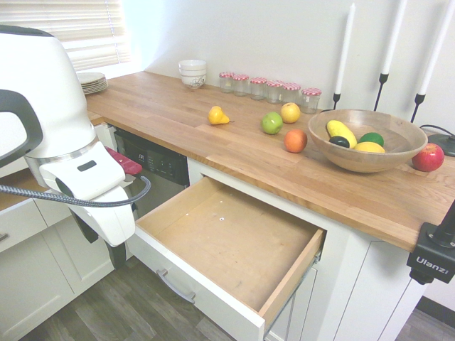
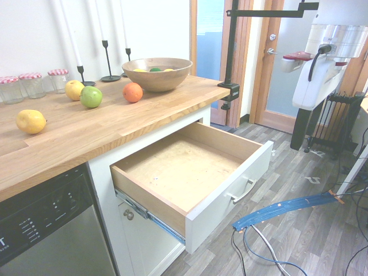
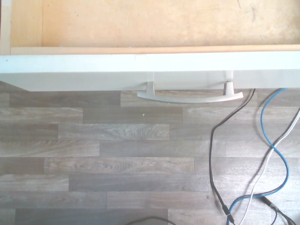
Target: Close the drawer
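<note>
The drawer [image 1: 186,283] is pulled far out from under the wooden countertop, and its plywood box [image 2: 178,169] holds nothing. Its white front panel [image 2: 227,198] carries a curved silver handle [image 2: 242,191]. In the wrist view the front panel [image 3: 140,70] runs across the picture, and the handle [image 3: 190,97] juts from it over the floor. My gripper [image 1: 103,245] hangs in front of the drawer's left end, out over the floor. Its dark fingers point down, open, with nothing between them and touching nothing.
A black dishwasher [image 1: 153,163] sits beside the drawer. The countertop [image 1: 213,142] holds loose fruit, a wooden bowl [image 1: 366,142], jars and candlesticks. A clamp [image 2: 229,92] grips the counter's corner. Cables [image 3: 262,154] lie on the wood floor, and a radiator [image 2: 339,121] stands behind the arm.
</note>
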Robot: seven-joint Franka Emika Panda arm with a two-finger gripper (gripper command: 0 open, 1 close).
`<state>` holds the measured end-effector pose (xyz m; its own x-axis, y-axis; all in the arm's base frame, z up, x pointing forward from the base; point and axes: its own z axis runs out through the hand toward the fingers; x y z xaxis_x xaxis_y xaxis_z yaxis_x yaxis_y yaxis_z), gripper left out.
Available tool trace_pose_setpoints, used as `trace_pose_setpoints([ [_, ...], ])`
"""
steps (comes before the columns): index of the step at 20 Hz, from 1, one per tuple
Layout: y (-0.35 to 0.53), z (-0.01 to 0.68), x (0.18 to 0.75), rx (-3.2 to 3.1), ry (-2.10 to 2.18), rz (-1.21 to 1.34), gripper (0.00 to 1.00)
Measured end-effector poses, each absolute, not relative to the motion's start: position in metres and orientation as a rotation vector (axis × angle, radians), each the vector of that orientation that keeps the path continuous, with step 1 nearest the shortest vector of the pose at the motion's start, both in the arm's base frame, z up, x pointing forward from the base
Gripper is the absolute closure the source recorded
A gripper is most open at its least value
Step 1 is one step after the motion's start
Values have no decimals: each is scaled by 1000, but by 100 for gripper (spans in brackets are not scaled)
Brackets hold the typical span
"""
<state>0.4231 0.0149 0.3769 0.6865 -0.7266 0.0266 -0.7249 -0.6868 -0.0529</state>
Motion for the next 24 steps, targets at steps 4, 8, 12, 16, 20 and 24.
trace_pose_setpoints([
  [4,15,375,423,-2851,1226,-69,0],
  [8,14,364,420,-2862,1222,-75,0],
  [12,12,340,418,-2884,1212,-68,0],
  [16,6,308,422,-2907,1211,-50,0],
  [20,-1,262,427,-2916,1223,-17,0],
  [24,-5,220,431,-2919,1230,27,0],
])
